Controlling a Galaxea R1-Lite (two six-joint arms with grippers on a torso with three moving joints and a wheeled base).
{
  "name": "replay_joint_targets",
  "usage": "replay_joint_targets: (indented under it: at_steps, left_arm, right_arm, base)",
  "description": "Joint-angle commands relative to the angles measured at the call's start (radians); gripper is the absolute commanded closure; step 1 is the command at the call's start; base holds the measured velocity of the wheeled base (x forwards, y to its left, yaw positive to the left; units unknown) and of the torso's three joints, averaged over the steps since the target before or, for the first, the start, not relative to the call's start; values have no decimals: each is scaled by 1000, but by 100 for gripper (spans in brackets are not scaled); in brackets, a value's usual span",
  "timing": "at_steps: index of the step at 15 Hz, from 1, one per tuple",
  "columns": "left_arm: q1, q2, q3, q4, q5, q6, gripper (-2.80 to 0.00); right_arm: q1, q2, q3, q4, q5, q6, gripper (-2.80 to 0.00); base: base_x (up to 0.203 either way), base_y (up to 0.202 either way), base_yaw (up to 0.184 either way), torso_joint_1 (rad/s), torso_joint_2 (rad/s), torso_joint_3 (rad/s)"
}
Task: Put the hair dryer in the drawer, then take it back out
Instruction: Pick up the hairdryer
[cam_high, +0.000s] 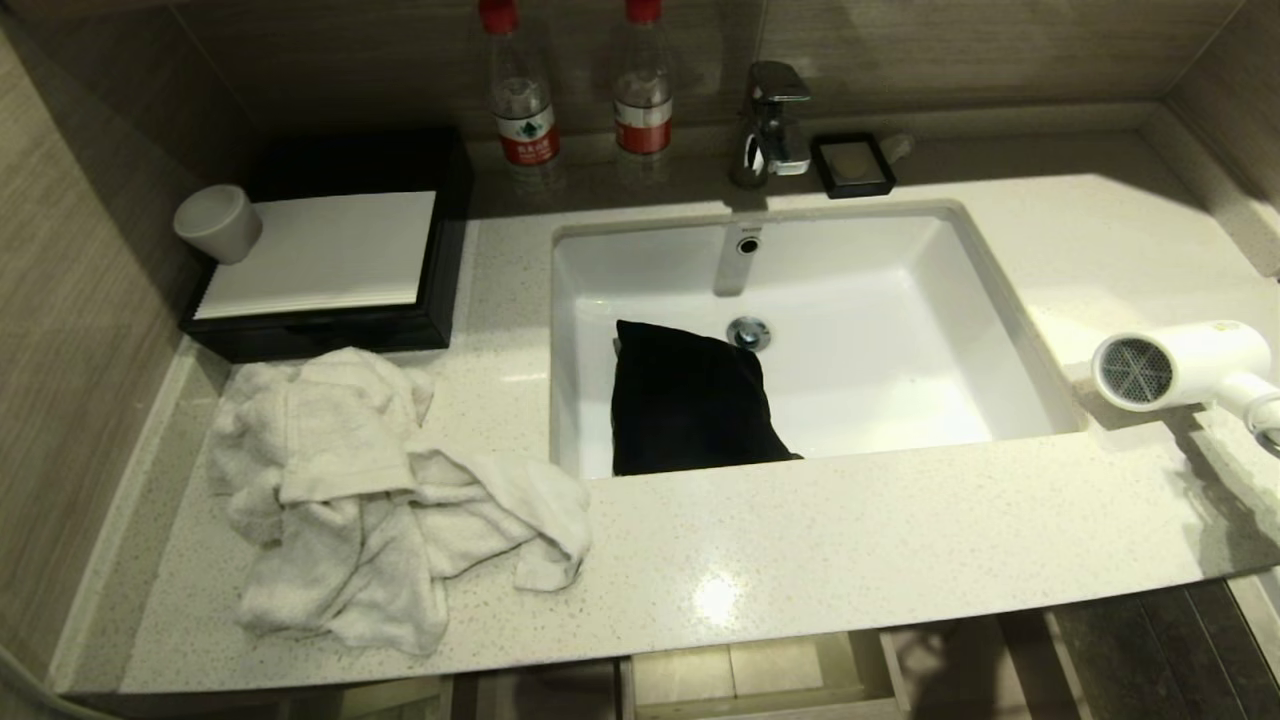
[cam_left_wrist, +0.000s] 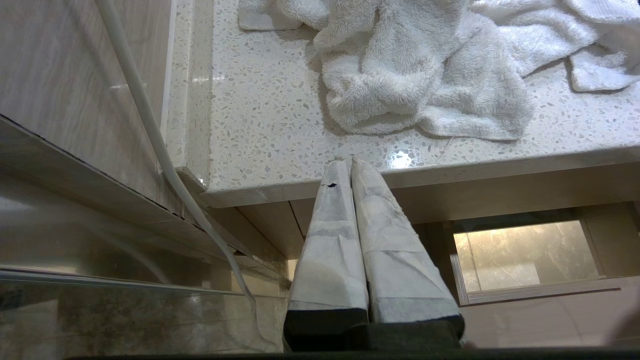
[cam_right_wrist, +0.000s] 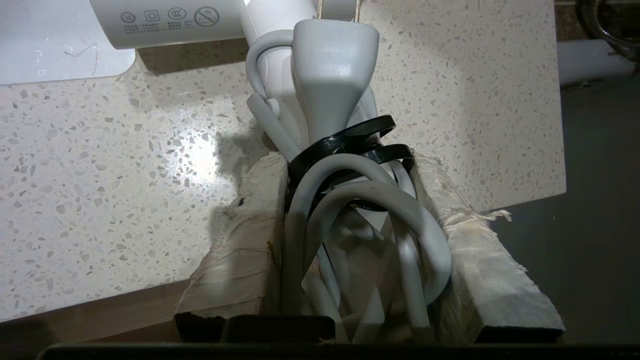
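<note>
The white hair dryer (cam_high: 1180, 365) hangs just over the counter's right end, beside the sink, its round mesh grille facing left. My right gripper (cam_right_wrist: 345, 160) is shut on the dryer's handle and its bundled white cord (cam_right_wrist: 360, 200), which a black tie holds together; the barrel (cam_right_wrist: 170, 20) points away from the fingers. This gripper lies past the head view's right edge. The drawer (cam_high: 760, 708) stands pulled open below the counter's front edge, and the part that shows holds nothing. My left gripper (cam_left_wrist: 350, 162) is shut and parked at the counter's front-left edge.
A black pouch (cam_high: 690, 400) lies in the white sink (cam_high: 900, 300). Crumpled white towels (cam_high: 370, 490) cover the counter's left front. Behind them is a black box (cam_high: 330, 250) with a cup (cam_high: 218, 222). Two bottles (cam_high: 525, 90), a faucet (cam_high: 775, 120) and a soap dish (cam_high: 852, 163) line the back.
</note>
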Motion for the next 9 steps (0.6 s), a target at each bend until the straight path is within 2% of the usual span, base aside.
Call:
replay_joint_targets:
  at_steps: [1,5,9]
  left_arm:
    - [0,0,2,0,0,0,0]
    - [0,0,0,0,0,0,0]
    - [0,0,0,0,0,0,0]
  right_arm:
    - [0,-33,3,-1,2,-1,0]
    - [1,-48,5,0,4,-1,0]
    - [1,-56,7,0,4,-1,0]
  base:
    - [0,0,0,0,0,0]
    - [0,0,0,-16,19,0]
    - [0,0,0,-304,300,-12]
